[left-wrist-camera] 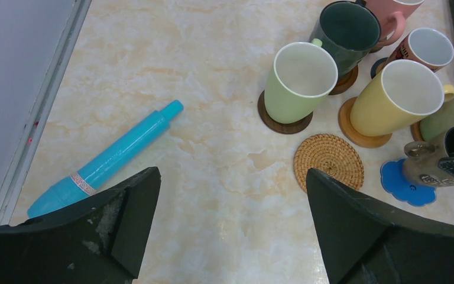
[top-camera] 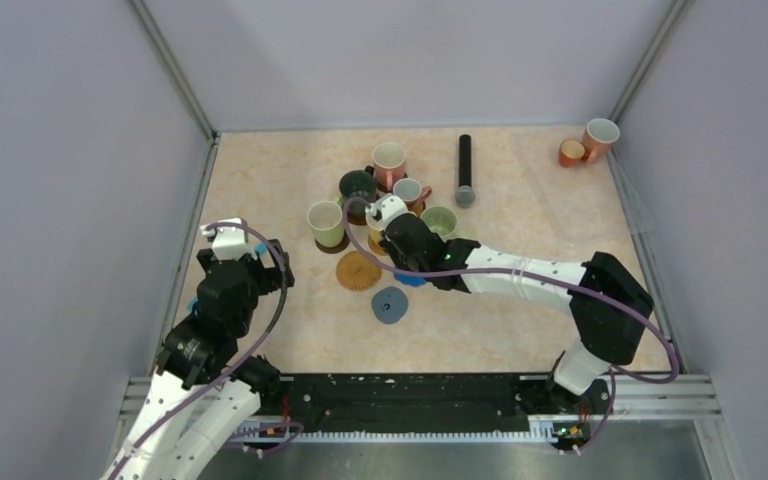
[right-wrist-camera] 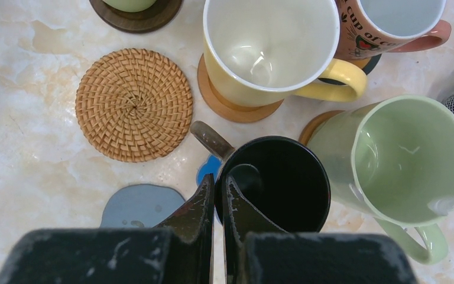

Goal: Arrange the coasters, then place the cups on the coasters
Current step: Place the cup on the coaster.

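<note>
- Dark brown cup (right-wrist-camera: 284, 189): glossy, dark inside too, rounded handle sticking out at the rim; near the middle of the table, hemmed in by a yellow cup (right-wrist-camera: 266, 47) and a pale green cup (right-wrist-camera: 408, 160).
- Pinched at the rim wall by the right tool (right-wrist-camera: 219, 198), one finger inside, one outside, closed tight on the ceramic.
- Directly over the blue flower-shaped coaster (right-wrist-camera: 208, 168); base touching or not, impossible to tell.
- Best lowered straight down, kept upright, centred on the blue petals, clear of the pale green neighbour; release only once settled.
- Just beside: woven coaster (right-wrist-camera: 133, 104) and grey-blue coaster (right-wrist-camera: 139, 204), both bare, likely meant for other cups.
- Left tool (left-wrist-camera: 232, 177) near the left edge, spread wide, holding nothing, above a turquoise pen (left-wrist-camera: 109, 160).
</note>
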Robot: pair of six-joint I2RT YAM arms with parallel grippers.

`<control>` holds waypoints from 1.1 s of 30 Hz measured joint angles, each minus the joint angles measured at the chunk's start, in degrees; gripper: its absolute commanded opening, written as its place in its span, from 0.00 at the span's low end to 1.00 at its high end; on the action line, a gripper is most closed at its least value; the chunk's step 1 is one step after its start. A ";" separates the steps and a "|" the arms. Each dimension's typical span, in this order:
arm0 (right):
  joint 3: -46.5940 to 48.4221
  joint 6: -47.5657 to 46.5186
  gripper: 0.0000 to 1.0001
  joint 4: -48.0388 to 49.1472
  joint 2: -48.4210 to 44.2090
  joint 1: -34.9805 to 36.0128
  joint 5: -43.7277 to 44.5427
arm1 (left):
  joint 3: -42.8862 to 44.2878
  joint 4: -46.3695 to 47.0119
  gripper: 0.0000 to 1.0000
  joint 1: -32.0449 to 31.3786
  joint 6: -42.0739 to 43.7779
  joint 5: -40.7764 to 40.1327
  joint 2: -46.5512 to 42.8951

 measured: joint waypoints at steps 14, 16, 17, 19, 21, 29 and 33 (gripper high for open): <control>-0.13 1.64 0.00 -0.87 0.39 -0.20 0.24 | 0.00 0.00 0.99 0.00 0.00 -0.02 0.00; -0.15 1.97 0.00 -0.87 0.39 -0.20 0.22 | 0.00 0.00 0.99 0.00 0.00 -0.02 0.00; -0.31 2.12 0.00 -0.76 0.39 -0.20 0.22 | 0.00 0.00 0.99 0.00 0.00 -0.02 0.00; -0.55 2.16 0.00 -0.66 0.42 -0.20 0.20 | 0.00 0.00 0.99 0.00 -0.02 0.00 0.00; -1.05 2.29 0.00 -0.39 0.42 -0.20 0.24 | 0.00 -0.02 0.99 0.00 0.00 -0.02 0.00; -1.33 3.15 0.00 -0.28 0.44 -0.20 0.24 | 0.00 0.00 0.99 0.00 0.00 0.00 0.00; -2.21 3.61 0.00 -0.39 0.44 -0.20 0.22 | 0.00 0.00 0.99 0.00 0.00 0.00 0.00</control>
